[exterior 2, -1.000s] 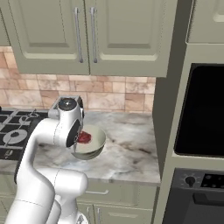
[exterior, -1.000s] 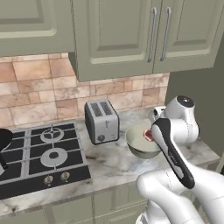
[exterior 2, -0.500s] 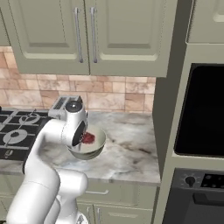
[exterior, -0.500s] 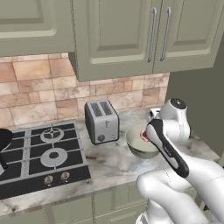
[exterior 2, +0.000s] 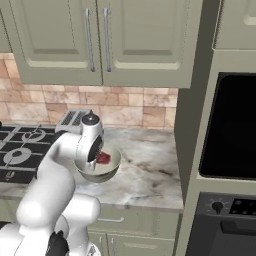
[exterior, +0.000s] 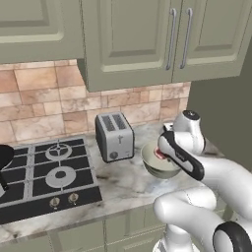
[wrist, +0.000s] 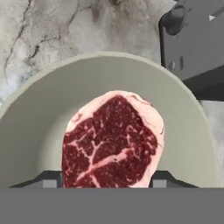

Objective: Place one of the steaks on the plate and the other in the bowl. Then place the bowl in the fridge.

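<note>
gripper (wrist: 107, 180): jaws apart w/ steak between the tips; real grip or not, can't tell
steak (wrist: 111, 142): inside bowl
bowl (exterior 2: 111, 165): on counter (exterior 2: 150, 170), nr front edge, just beside toaster (exterior: 114, 136)

The light is even and soft all over, bright enough to read every surface, with no glare and only faint shading under the cabinets (exterior: 133, 44) and a weak shadow around the bowl (exterior: 156, 166) on the counter (exterior 2: 150, 170). Both base pictures look slightly coarse and soft-edged, straight lines staying straight out to the corners. Close up, the steak (wrist: 109, 140) is sharp, its marbling crisp, while the toaster (wrist: 197, 43) beside it looks flat and dull.
</note>
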Controlling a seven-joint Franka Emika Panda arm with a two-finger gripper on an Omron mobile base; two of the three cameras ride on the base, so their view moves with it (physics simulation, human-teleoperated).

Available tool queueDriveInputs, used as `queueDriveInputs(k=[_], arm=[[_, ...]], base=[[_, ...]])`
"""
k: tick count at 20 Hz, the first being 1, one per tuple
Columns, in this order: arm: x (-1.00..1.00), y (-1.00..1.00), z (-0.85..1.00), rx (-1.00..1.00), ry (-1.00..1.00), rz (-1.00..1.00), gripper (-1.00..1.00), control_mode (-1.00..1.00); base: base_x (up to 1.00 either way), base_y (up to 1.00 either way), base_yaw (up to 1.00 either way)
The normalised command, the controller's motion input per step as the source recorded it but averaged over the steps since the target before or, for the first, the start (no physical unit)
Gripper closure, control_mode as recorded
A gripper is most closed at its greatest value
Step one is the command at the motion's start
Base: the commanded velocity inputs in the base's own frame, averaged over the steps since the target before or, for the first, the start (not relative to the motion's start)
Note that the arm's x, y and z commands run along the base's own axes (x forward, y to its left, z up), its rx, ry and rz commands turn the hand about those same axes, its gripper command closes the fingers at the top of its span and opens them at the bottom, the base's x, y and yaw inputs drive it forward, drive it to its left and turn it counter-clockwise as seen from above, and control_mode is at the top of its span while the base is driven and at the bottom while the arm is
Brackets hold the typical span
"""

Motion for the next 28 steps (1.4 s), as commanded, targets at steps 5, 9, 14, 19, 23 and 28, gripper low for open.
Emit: queueDriveInputs(k=[5, 9, 14, 19, 23, 28], arm=[[0.25, 0.0, -0.02, 0.0, 0.03, 0.0, 1.0, -1.0], [0.21, 0.0, -0.09, 0.0, 0.04, 0.0, 1.0, -1.0], [0.0, 0.0, -0.28, 0.0, 0.01, 0.0, 1.0, -1.0], [0.0, 0.0, -0.5, 0.0, 0.03, 0.0, 1.0, -1.0], [0.0, 0.0, -0.28, 0.0, 0.0, 0.0, 1.0, -1.0], [0.0, 0.0, -0.04, 0.0, 0.0, 0.0, -1.0, -1.0]], base=[[0.0, 0.0, 0.0], [0.0, 0.0, 0.0], [0.0, 0.0, 0.0], [0.0, 0.0, 0.0], [0.0, 0.0, 0.0], [0.0, 0.0, 0.0]])
